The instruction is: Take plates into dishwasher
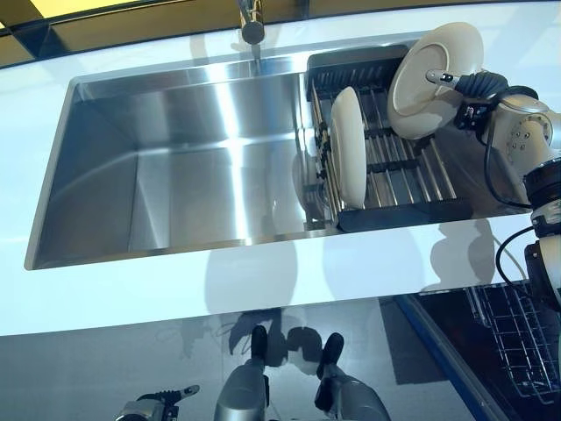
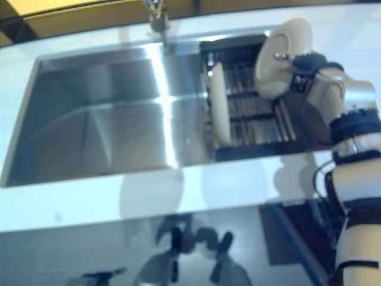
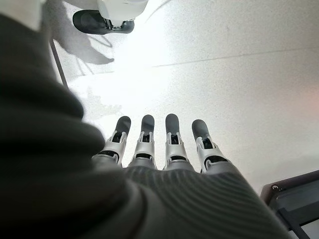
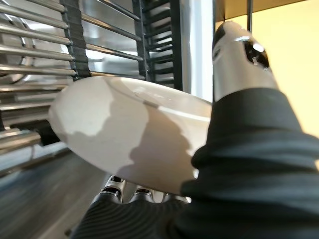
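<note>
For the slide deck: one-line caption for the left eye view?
Right hand lifts a white plate above the sink rack; a second plate stands upright there.

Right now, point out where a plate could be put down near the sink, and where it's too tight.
Free: the sink basin left of the drying rack, and the white counter along its front edge. Crowded: the rack, where one plate stands upright at its left end and the right hand holds the lifted plate above it. The left hand hangs open over the floor.
</note>
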Motion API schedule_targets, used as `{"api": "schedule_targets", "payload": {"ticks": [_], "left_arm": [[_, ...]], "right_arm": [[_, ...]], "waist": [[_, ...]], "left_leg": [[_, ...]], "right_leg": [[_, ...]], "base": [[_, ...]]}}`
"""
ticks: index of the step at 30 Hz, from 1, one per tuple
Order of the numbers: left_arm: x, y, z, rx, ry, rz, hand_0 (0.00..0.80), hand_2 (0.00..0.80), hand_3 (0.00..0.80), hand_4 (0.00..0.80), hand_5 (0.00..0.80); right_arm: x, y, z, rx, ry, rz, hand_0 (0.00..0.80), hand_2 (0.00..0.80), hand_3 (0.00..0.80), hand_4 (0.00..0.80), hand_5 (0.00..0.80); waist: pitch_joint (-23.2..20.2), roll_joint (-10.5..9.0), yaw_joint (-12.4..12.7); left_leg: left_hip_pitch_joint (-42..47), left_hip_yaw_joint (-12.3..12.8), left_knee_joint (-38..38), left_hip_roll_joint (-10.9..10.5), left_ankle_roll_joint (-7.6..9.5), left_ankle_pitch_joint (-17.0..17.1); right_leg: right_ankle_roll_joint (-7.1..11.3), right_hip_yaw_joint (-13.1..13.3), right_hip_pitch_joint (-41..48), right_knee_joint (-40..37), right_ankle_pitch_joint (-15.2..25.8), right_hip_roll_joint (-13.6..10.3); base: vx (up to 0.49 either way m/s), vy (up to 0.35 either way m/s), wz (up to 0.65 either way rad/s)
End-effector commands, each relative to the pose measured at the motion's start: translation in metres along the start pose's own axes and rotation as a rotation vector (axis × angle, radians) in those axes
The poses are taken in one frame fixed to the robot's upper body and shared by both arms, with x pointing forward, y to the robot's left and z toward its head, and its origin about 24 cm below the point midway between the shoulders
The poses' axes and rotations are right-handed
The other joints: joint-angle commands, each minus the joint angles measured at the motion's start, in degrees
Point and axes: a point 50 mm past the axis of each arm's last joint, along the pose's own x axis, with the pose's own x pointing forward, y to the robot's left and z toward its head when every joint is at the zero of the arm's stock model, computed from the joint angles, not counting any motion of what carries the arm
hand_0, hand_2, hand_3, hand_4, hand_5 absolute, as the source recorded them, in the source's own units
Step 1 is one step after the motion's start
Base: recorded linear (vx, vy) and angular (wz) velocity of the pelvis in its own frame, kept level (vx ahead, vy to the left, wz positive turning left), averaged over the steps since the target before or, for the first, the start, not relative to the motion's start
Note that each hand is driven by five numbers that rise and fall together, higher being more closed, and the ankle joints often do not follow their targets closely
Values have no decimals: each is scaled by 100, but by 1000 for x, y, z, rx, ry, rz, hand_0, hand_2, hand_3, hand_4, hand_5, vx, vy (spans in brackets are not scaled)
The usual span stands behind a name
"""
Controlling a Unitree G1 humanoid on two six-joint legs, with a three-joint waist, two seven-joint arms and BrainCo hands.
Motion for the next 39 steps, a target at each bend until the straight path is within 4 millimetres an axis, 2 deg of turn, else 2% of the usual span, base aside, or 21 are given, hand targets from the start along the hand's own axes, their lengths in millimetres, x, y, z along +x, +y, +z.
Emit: {"api": "schedule_targets", "payload": {"ticks": [1,2,14,25,32,39], "left_arm": [[-1,16,0,66,40,46,0,0,0,0,0],[-1,16,0,66,39,45,0,0,0,0,0],[-1,16,-3,81,39,44,0,0,0,0,0],[0,19,-13,87,58,52,0,0,0,0,0],[1,24,-25,112,76,73,0,0,0,0,0],[1,30,-32,132,89,88,0,0,0,0,0]], "right_arm": [[-7,12,35,-40,-112,43,185,185,185,185,185],[-7,12,37,-51,-133,21,800,800,800,800,800],[-14,-9,62,-153,-253,-178,800,800,800,800,800],[-21,-18,76,-168,-322,-243,800,800,800,800,800],[-25,-27,80,-170,-321,-253,800,800,800,800,800],[-33,-39,88,-234,-344,-276,800,800,800,800,800]], "waist": [[-24,-218,55],[-20,-213,57],[-71,-249,65],[-326,-363,47],[-716,-526,6],[-1201,-665,-147]], "left_leg": [[-215,160,-40,-14,-204,54],[-214,159,-40,-14,-207,58],[-175,147,-40,-15,-208,47],[-7,151,-40,-2,-214,9],[235,213,-40,4,-216,-80],[528,414,-40,26,-195,-202]], "right_leg": [[630,144,178,-5,-128,-421],[632,143,177,-2,-125,-422],[652,155,209,-8,-117,-415],[671,187,384,-8,-171,-390],[715,234,591,-8,-223,-406],[754,328,766,-8,-267,-401]], "base": [[0,0,0],[0,0,0],[0,0,0],[0,0,0],[0,0,0],[16,23,-2]]}}
